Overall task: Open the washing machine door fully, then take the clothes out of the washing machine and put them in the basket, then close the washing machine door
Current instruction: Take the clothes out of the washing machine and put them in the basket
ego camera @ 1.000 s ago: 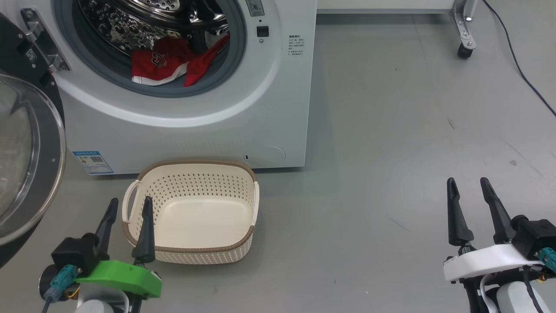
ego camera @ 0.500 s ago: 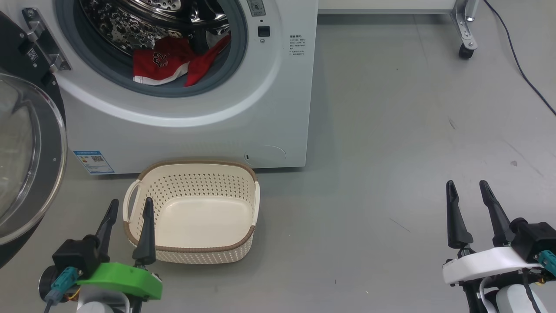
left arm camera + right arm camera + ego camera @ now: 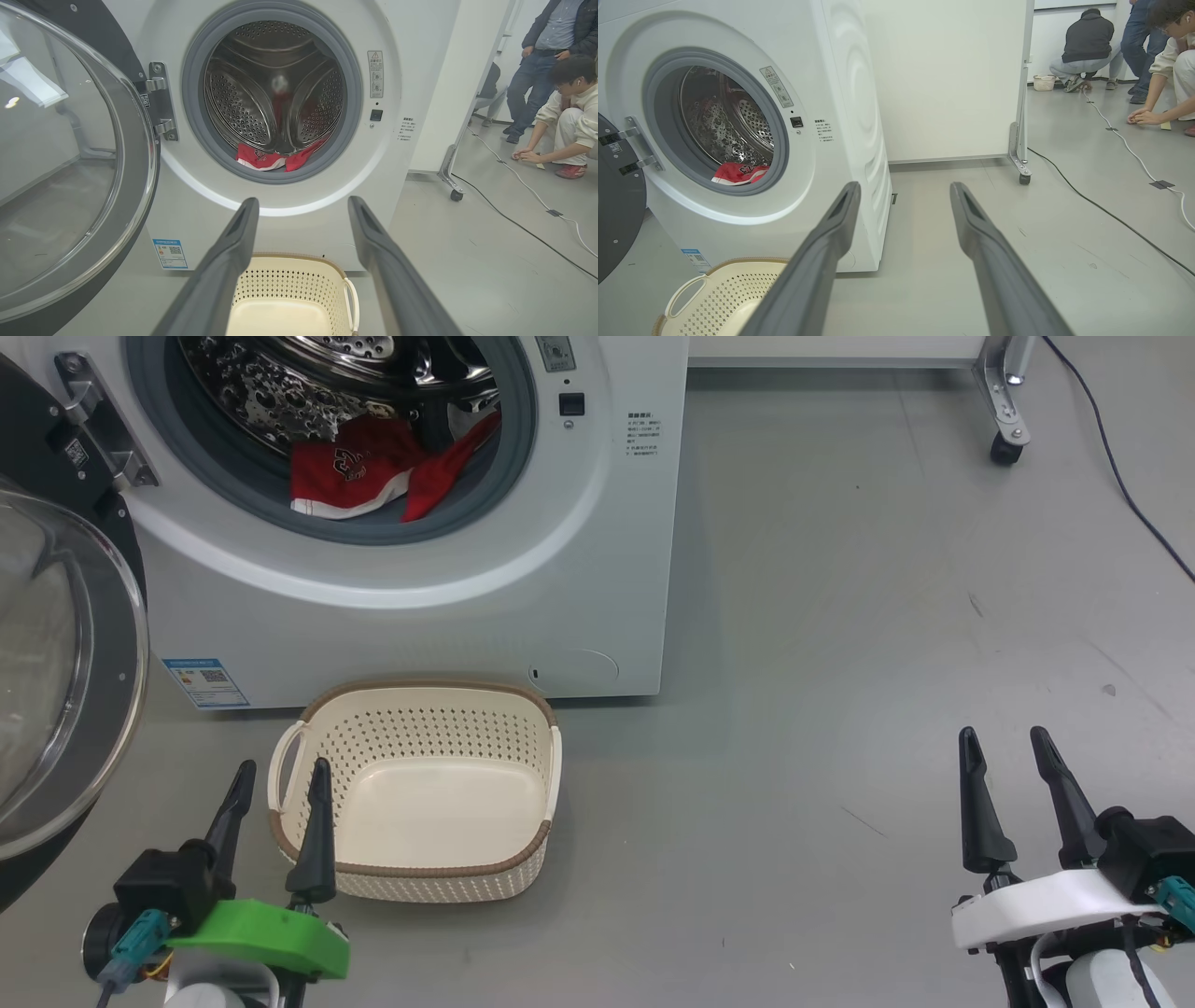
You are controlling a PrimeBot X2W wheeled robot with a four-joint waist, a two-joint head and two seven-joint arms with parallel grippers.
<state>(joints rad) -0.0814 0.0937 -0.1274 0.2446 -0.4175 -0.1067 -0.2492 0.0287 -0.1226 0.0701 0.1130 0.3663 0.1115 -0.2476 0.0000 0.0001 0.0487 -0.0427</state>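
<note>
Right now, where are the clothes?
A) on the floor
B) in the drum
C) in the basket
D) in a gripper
B: the clothes lie at the front of the drum; the basket holds nothing, and the left gripper and right gripper are open with nothing in them.

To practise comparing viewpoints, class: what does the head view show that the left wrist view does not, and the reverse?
Head view, not left wrist: the right claw, open, at lower right.
Left wrist, not head: people at the right, one crouching, and a white cable along the floor.
Both: the washing machine, its open door, red clothes in the drum, the empty basket, and the open left claw.
</note>
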